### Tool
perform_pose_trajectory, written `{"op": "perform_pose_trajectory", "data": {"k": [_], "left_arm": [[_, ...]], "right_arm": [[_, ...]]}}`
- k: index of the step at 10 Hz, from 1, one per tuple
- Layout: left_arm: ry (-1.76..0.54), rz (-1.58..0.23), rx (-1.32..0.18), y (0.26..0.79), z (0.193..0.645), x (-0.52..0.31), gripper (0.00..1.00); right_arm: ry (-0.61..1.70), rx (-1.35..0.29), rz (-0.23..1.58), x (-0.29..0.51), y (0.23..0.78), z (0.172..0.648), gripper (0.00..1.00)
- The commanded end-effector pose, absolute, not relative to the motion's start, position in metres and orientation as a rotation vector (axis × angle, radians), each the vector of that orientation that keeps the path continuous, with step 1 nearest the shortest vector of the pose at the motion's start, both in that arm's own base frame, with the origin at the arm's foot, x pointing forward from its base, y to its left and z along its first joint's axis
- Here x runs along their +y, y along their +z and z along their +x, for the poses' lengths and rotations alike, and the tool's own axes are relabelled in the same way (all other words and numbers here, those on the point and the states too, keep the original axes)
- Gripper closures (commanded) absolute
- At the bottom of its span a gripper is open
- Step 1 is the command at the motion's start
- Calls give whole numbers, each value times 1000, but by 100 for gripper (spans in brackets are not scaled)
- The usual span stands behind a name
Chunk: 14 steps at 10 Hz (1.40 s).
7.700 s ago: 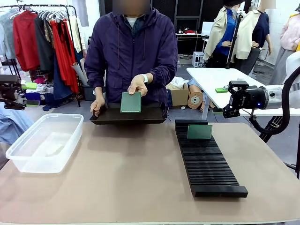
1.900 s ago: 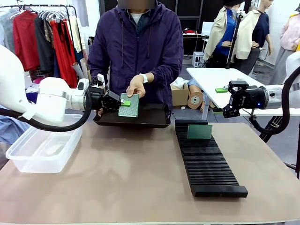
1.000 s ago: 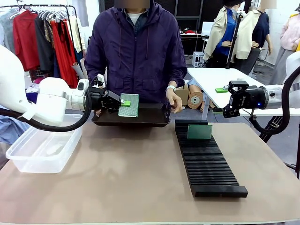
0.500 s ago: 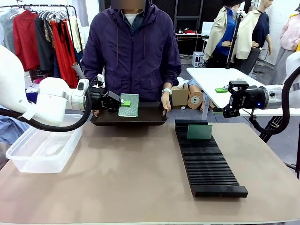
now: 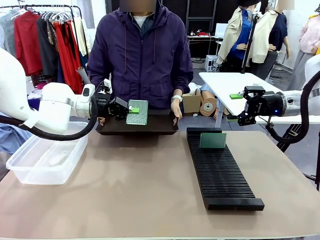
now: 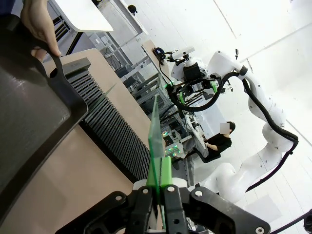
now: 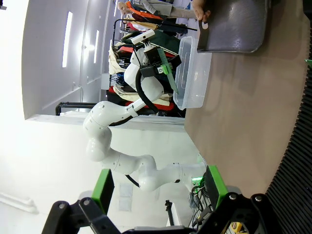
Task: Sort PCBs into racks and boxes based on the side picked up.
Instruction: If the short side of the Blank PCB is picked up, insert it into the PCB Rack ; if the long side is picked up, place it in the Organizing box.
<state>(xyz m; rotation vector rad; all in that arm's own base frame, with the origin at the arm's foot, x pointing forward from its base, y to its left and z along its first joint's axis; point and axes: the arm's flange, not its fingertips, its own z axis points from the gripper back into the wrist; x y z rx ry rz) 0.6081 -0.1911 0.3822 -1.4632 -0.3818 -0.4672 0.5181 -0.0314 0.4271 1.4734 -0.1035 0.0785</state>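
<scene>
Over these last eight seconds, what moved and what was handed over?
The left gripper swung in from the left and clamped the PCB the person held above the black tray; the person's hand let go and dropped to the tray's handle. Right gripper, rack and tub stayed put.

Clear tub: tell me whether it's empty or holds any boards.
Empty. The clear tub shows only its bare translucent floor in the front view; no green PCB lies inside.
</scene>
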Motion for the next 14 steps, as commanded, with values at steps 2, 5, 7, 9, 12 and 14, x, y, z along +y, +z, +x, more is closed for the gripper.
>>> {"op": "perform_pose_trajectory", "data": {"k": [2,5,7,9,12,14], "left_arm": [[-467,-1463,-382,382,608,-191,100],[-459,-1435,-353,400,604,-175,100],[-474,-1357,-269,424,595,-155,100],[-460,-1264,-178,440,586,-134,100],[-440,-1132,-76,463,571,-91,100],[-430,-1043,-36,477,563,-64,100]], "right_arm": [[81,-113,1469,-32,428,518,0],[81,-113,1469,-32,428,518,0],[81,-113,1469,-32,428,518,0],[81,-113,1469,-32,428,518,0],[81,-113,1469,-32,428,518,0],[81,-113,1469,-32,428,518,0]]}}
